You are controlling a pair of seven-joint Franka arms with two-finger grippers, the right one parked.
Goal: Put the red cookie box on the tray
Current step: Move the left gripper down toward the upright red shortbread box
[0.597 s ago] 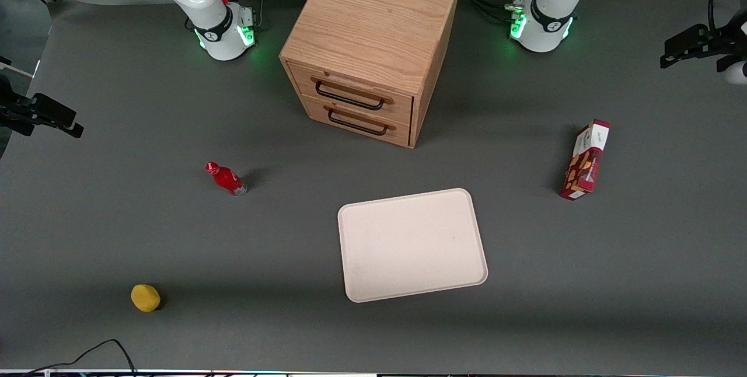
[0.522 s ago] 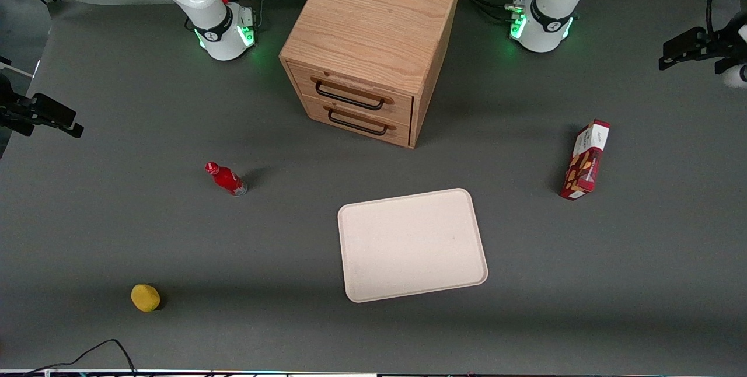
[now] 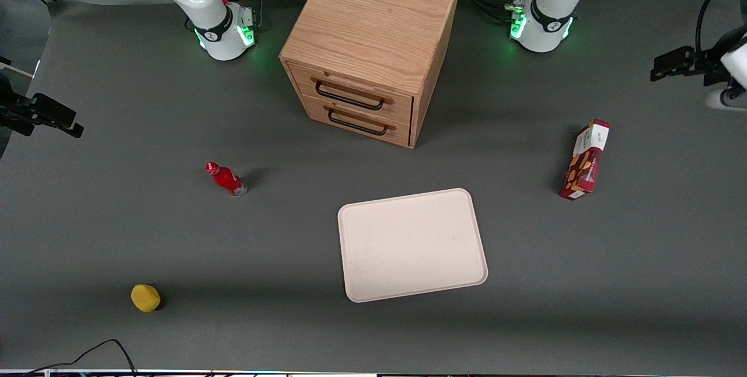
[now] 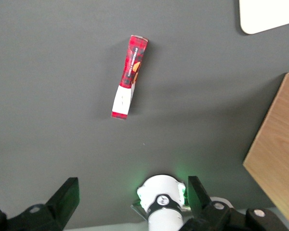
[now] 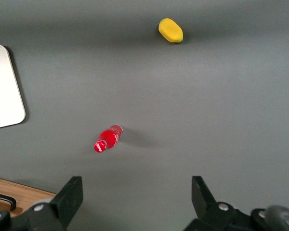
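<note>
The left arm's gripper (image 3: 671, 65) hangs over the grey table (image 3: 117, 219) in the upper part of the front frame, at the working arm's end, farther from the front camera than the red cookie box (image 3: 585, 160) and well apart from it. In the wrist view, the gripper (image 4: 131, 185) has its two black fingers (image 4: 62, 202) spread wide with nothing between them.

The red cookie box sits untouched on the table at mid-height of the front frame, toward the working arm's end. Its long side runs roughly toward and away from the front camera, and its white end panel is at the end farther from that camera. The wrist camera looks down on the box (image 4: 129, 77), showing its narrow red face.

The pale cream tray (image 3: 411, 245) lies flat in the lower middle of the front frame with nothing on it. It is nearer the camera than the wooden two-drawer cabinet (image 3: 373, 27), which fills the top centre with both drawers shut. Box and tray are well apart, and only a rounded corner of the tray (image 4: 267, 14) shows in the wrist view.

Toward the parked arm's end, a small red bottle (image 3: 226, 178) stands at mid-height, and a yellow fruit-like object (image 3: 145, 297) lies low in the frame, nearer the camera
</note>
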